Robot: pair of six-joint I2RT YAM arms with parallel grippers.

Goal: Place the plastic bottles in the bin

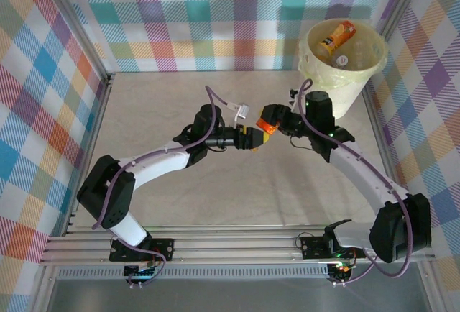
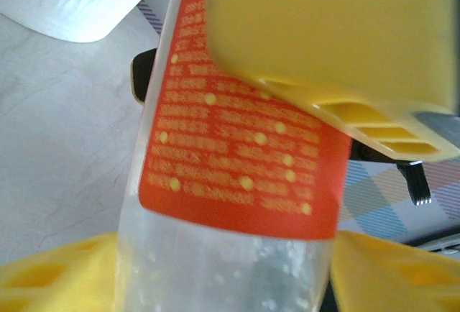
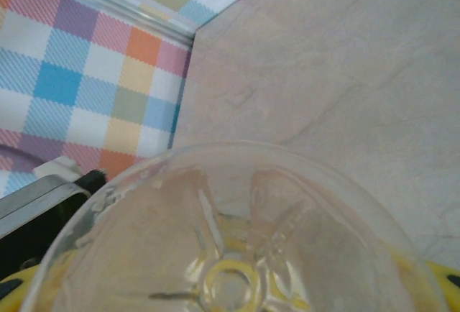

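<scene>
One bottle (image 1: 267, 125), clear with an orange label, hangs above the middle of the table (image 1: 180, 96), with both tools on it. We judge this a handover toward the bin. The left tool (image 1: 253, 138) is opening around the clear part next to the label. The right tool (image 1: 277, 119) clamps it, one yellow finger (image 2: 338, 31) flat over the label. The bin (image 1: 359, 82) stands at the far right corner, an orange bottle (image 1: 336, 37) already inside. Next, we think, the left tool must let go cleanly. The right arm can then carry the bottle to that corner, above the rim, and drop it. The slick body may twist as one grip releases.
</scene>
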